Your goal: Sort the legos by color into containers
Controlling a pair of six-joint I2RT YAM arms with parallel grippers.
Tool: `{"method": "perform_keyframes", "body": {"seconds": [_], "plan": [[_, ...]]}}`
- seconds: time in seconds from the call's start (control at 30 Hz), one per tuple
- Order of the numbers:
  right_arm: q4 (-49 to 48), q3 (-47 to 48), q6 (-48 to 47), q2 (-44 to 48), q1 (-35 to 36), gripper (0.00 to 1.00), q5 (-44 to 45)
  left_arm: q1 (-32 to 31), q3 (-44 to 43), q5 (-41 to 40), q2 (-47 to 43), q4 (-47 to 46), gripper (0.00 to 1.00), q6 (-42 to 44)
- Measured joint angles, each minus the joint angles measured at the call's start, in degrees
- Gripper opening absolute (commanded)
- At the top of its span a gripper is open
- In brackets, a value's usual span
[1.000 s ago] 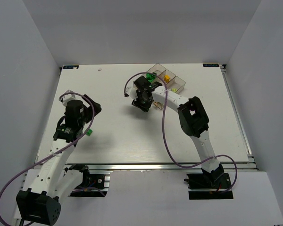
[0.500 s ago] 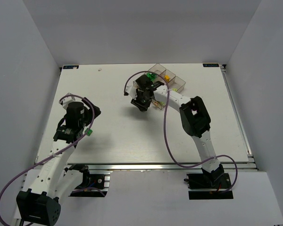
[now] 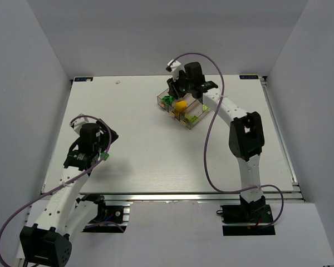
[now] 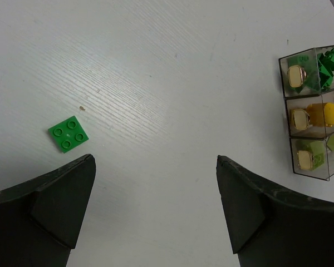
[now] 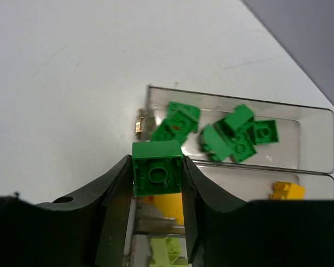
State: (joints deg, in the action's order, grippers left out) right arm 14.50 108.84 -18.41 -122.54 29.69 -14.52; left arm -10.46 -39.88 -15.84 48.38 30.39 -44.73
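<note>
Held brick: a dark green lego (image 5: 157, 175) sat squarely between the fingers of the right pincer (image 5: 156, 179), one open round hole facing the wrist camera.
Right pincer: clenched on that brick across two flat opposite sides.
Brick's place: raised off the table and over the containers (image 4: 284, 99), at the near end of the green compartment (image 5: 309, 139).
Green compartment: just beyond the right pincer's tips, with several dark green bricks (image 5: 228, 136) already heaped in it.
Other compartments: nearer the pincer's tips and partly hidden by them; an orange-yellow brick (image 5: 284, 191) in the middle one, pale green pieces (image 5: 168, 248) in the nearest.
Handling: probably very light, stiff and not fragile. The smooth plastic looked slippery, so the flat sides seemed the surest hold.
Loose brick: a flat green four-stud plate (image 4: 69, 133) lay studs up on the table (image 4: 156, 72), just ahead of the finger at the left of the left wrist view.
Left pincer (image 4: 154, 167): released, jaws wide apart, nothing between them.
Plate's hold: its thin edges probably gave little purchase, so a low grip across two opposite edges seemed best.
</note>
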Motion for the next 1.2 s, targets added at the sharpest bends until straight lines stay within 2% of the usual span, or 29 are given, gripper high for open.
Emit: {"method": "perform_keyframes", "body": {"seconds": [0.17,0.37,0.47,0.5,0.57,0.6,0.77,0.87,1.0,1.03,1.07,1.13,1.17,1.2], "plan": [[-4.7,1.6,6.2,-3.1,-3.6,0.00,1.5,0.0,0.2,0.0,-0.3,0.1,0.98,-0.3],[-7.6,3.9,10.5,-8.1,-4.7,0.00,1.9,0.0,1.0,-0.1,-0.3,0.2,0.98,-0.5],[-8.5,5.9,11.4,-10.6,-4.9,0.15,1.7,0.0,1.0,-0.1,-0.3,0.5,0.98,-0.9],[-8.6,6.1,11.6,-11.0,-4.9,0.28,1.7,0.0,1.0,-0.1,-0.3,0.5,0.98,-1.0],[-8.9,6.6,11.9,-11.8,-4.9,0.41,1.5,0.0,1.0,-0.1,-0.2,0.7,0.98,-1.6],[-9.1,6.8,11.9,-12.0,-4.9,0.51,1.4,0.0,1.0,-0.2,-0.2,0.9,0.98,-1.9],[-9.6,7.3,11.9,-12.7,-5.0,0.69,0.4,0.0,1.0,-1.7,0.9,2.9,0.96,-4.2],[-9.9,7.3,11.4,-12.7,-5.3,0.88,-1.3,0.0,1.0,-3.2,2.5,5.2,0.93,-5.9],[-11.9,2.2,8.4,-9.4,-6.3,0.89,-6.5,0.0,0.9,-4.2,5.6,7.8,0.88,-7.7],[-12.6,-0.6,7.9,-7.3,-6.8,0.89,-8.8,0.0,0.8,-4.4,6.3,8.3,0.78,-8.2],[-13.3,-3.1,7.5,-5.3,-7.3,0.89,-11.3,0.0,0.7,-4.5,7.0,8.7,0.72,-8.9],[-14.6,-6.9,6.7,-1.5,-8.9,0.72,-18.8,0.0,0.5,-4.9,8.2,9.3,0.65,-9.9],[-14.7,-8.1,6.3,0.3,-9.6,0.53,-22.6,0.0,0.3,-4.9,8.7,9.6,0.65,-10.3],[-14.9,-8.9,5.8,2.0,-10.3,0.43,-26.1,0.0,0.3,-5.0,9.1,9.8,0.65,-10.7]]}}
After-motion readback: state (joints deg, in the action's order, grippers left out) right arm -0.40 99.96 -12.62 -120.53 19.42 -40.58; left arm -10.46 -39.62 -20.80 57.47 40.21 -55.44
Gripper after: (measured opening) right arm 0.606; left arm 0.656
